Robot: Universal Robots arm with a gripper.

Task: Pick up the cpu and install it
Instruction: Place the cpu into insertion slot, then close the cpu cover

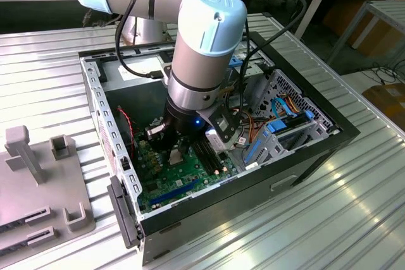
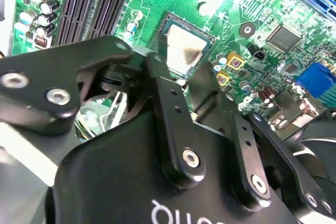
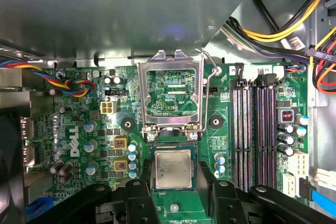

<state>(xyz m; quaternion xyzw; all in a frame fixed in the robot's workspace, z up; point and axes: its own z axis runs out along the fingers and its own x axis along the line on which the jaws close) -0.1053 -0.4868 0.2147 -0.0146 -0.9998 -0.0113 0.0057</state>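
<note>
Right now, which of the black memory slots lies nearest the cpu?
The outermost slot, at the end of the row facing the cpu; the other slots lie beyond it.

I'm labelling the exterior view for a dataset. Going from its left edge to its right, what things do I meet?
Grey fixture plate → computer case's perforated side wall → green motherboard → black memory slots → drive cage with blue tabs → cardboard box.
</note>
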